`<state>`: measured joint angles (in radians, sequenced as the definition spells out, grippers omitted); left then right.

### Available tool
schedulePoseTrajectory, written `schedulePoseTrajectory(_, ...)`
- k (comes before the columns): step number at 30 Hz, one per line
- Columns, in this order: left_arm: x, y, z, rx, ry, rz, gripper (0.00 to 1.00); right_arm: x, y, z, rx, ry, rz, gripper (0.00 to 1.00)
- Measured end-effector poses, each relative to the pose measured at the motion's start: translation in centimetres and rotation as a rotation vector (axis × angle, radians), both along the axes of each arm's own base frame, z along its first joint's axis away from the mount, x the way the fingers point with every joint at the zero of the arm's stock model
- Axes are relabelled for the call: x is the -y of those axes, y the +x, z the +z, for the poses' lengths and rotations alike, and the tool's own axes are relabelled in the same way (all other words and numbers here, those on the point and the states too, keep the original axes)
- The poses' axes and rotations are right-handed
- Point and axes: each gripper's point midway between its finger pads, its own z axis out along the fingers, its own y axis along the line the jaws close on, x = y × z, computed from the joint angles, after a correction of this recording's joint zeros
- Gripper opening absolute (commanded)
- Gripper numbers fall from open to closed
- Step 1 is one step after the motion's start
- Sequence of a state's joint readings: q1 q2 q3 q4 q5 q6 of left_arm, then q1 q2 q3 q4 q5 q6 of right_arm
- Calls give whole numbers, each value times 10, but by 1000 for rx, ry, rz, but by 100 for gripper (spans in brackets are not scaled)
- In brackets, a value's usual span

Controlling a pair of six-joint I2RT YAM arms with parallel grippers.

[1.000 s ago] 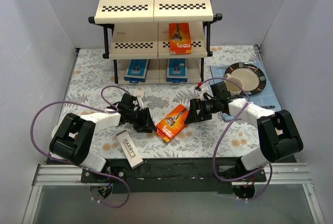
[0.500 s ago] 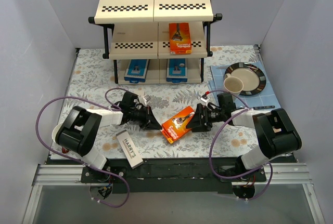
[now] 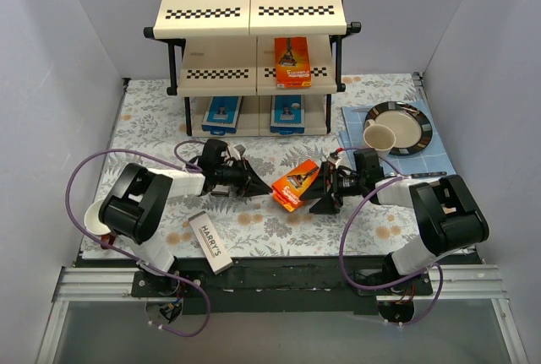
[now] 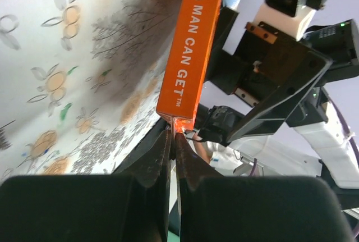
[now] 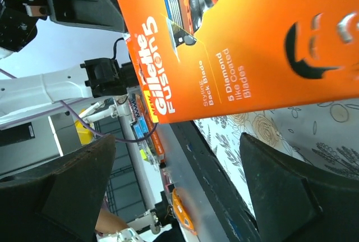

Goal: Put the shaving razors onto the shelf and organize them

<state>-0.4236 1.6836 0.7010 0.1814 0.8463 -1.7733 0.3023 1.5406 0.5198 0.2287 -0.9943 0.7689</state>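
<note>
Shelved: orange pack (image 3: 292, 62), middle tier of shelf (image 3: 211, 11); two blue-and-white boxes (image 3: 223, 114), bottom tier. In hand: second orange pack (image 3: 295, 185), mid-table, corner pinched by closed left claw (image 3: 260, 185); right claw (image 3: 319, 188) gaping just beside. Outstanding, seemingly: that pack, plus long white box (image 3: 210, 241) near left base.

We see a dark-rimmed plate (image 3: 420, 116) with a pale centre, far right on the table. On its near-left part stands a beige mug (image 3: 380, 138), upright, mouth up. Under the plate lies a blue checked cloth (image 3: 436, 164) – it reaches out past the plate on the near side. Left of the plate, a floral tablecloth (image 3: 144, 132) covers the rest of the table, and plain white walls (image 3: 51, 60) close in around it.
</note>
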Motion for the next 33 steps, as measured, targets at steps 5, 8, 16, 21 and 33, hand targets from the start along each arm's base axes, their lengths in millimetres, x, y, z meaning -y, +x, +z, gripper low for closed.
schedulePoseTrajectory(5, 16, 2, 15, 53, -49, -20, 0, -5, 6, 0, -19, -18, -21, 91)
schedulePoseTrajectory(8, 31, -7, 22, 102, -77, -68, 0, -7, 15, -2, -30, -36, -45, 79)
schedulePoseTrajectory(16, 43, -30, 15, 127, -70, -136, 34, -9, 40, 2, 2, -49, -80, 40)
schedulePoseTrajectory(21, 45, -46, 8, 112, -50, -179, 59, -10, 45, 7, 47, -38, -64, 33)
schedulePoseTrajectory(33, 24, -21, 2, 130, -76, -74, 59, 4, 48, 10, 78, -31, -84, 33)
